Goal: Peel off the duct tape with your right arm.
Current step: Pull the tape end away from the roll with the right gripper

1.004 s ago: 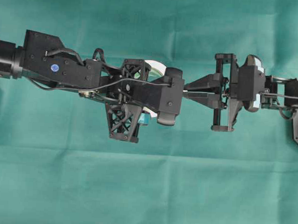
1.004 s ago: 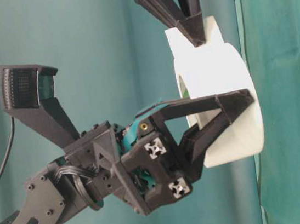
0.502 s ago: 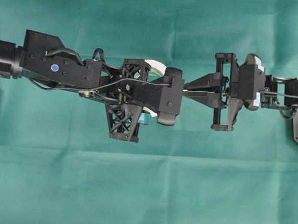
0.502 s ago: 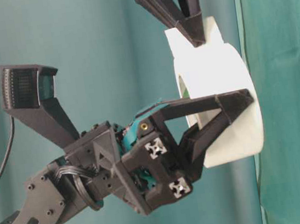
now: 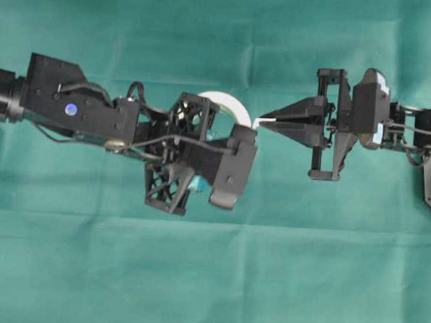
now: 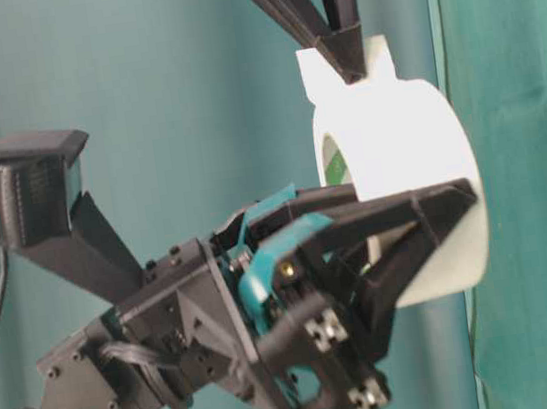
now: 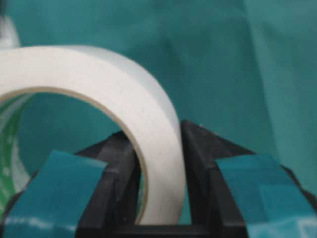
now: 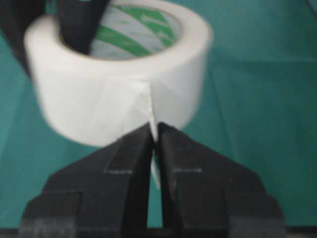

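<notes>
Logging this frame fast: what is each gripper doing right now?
Left gripper: closed on the wall of the duct tape roll.
Right gripper: closed on the loose strip end of the tape.

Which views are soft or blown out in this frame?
Table-level: the duct tape is overexposed, its surface washed out. Left wrist: the left hand pads and roll are soft. Right wrist: the tape roll is blurred. Overhead: the left arm is motion-blurred, evenly lit.
</notes>
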### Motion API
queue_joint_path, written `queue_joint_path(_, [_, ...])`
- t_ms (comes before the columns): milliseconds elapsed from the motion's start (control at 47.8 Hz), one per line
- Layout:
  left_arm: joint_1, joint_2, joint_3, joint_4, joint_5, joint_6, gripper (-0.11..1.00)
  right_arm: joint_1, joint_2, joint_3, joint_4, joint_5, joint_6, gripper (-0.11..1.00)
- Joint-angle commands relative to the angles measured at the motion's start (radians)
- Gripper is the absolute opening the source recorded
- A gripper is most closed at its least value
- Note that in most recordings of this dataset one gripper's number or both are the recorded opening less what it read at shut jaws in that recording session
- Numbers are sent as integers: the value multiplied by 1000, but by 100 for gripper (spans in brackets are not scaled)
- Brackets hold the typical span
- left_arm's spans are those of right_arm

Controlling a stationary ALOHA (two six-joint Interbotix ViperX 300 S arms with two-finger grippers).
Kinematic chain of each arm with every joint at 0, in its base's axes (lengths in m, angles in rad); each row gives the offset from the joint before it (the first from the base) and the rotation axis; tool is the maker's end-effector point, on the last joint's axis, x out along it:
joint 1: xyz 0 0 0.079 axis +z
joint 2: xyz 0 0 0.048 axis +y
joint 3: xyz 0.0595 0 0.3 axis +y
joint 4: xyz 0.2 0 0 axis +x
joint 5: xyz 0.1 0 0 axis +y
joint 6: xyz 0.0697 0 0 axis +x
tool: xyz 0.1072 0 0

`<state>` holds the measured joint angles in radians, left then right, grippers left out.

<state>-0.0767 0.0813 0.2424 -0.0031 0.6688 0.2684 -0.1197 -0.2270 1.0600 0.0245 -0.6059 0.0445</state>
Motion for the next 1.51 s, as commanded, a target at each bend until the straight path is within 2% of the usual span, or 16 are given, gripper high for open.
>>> queue_joint_path(0, [-43,-52,-2,-5,-3,37,21,-29,-12,-8,9,-12,0,-9])
queue_joint_path(126, [-81,-67,18,-5,-6,124,21,-48,-14,-9,6,-12,-3,-9])
queue_joint_path(377, [-160,-114,49,-9,-49,356,21,-98,-12,-20,2,-12,-5,-9])
queue_joint_path(481, [-179,-117,52,-11,-63,410,21,-118,-11,-26,0,-12,-5,-9])
queue_joint_path(795, [-199,-126,49,-11,-75,486,21,-181,34,-72,-2,-12,-8,-9])
queue_joint_path(1192, [-225,-129,51,-11,-150,578,21,-225,152,-153,-11,-12,-8,-9])
queue_joint_path(1485, [-235,-129,46,-11,-233,626,21,-252,184,-187,-28,-12,-8,-9])
